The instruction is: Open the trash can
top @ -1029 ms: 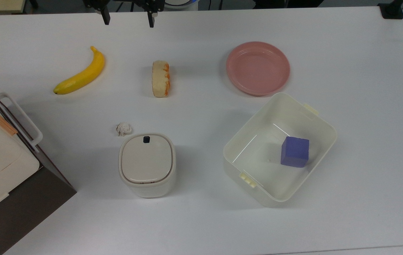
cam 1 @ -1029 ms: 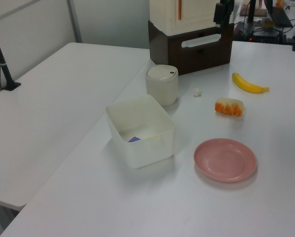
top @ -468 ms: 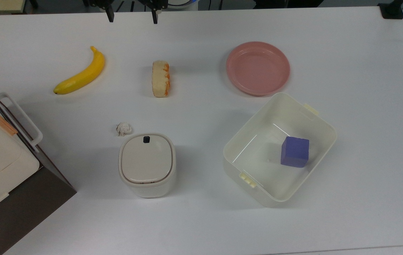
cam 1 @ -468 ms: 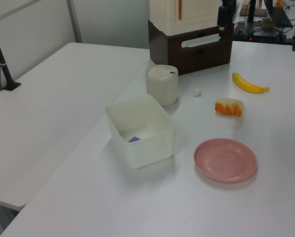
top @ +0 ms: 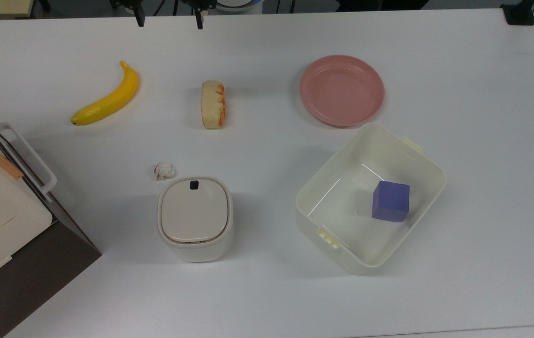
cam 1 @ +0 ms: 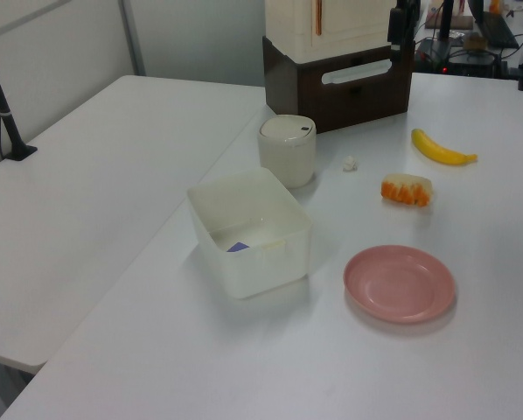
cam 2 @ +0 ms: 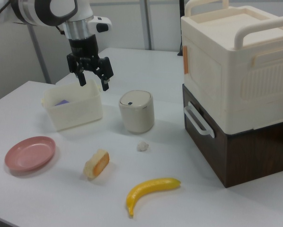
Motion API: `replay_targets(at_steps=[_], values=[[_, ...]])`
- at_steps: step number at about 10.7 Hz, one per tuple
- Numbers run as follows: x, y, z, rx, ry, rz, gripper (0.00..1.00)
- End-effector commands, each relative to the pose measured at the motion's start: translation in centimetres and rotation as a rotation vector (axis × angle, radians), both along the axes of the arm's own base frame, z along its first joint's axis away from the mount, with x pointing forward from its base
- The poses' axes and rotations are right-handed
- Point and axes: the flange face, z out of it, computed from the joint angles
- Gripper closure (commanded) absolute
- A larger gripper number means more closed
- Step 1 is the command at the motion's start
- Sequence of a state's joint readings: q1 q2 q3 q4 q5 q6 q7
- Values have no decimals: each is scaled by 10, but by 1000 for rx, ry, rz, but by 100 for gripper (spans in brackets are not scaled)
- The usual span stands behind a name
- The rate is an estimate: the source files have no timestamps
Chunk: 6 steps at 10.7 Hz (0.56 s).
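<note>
- The worktop (top: pixel 459 70) is big, white and smooth, with soft grey shadows on it.
- In the left view, a second white table (cam 1: pixel 87 219) stands just beside the worktop on the left view's left, with a thin seam between them.
- A black pole (cam 1: pixel 1 105) is clamped to that second table.
- Behind it is a plain pale wall (cam 1: pixel 200 35) with a grey upright post (cam 1: pixel 132 37).
- In the right view, light grey wall panels (cam 2: pixel 127 23) stand behind the worktop.
- In the top view, a dark floor (top: pixel 436 3) lies past the far edge.
</note>
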<state>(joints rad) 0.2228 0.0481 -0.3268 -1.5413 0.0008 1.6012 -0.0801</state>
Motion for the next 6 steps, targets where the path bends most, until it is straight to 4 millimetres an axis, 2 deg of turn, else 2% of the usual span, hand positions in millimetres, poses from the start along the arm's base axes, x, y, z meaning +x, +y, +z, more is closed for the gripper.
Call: replay_targets(at_steps=[1, 6], values=[[-1, 5, 2, 14, -17, -7, 0], [0, 6, 0, 13, -12, -10, 0]])
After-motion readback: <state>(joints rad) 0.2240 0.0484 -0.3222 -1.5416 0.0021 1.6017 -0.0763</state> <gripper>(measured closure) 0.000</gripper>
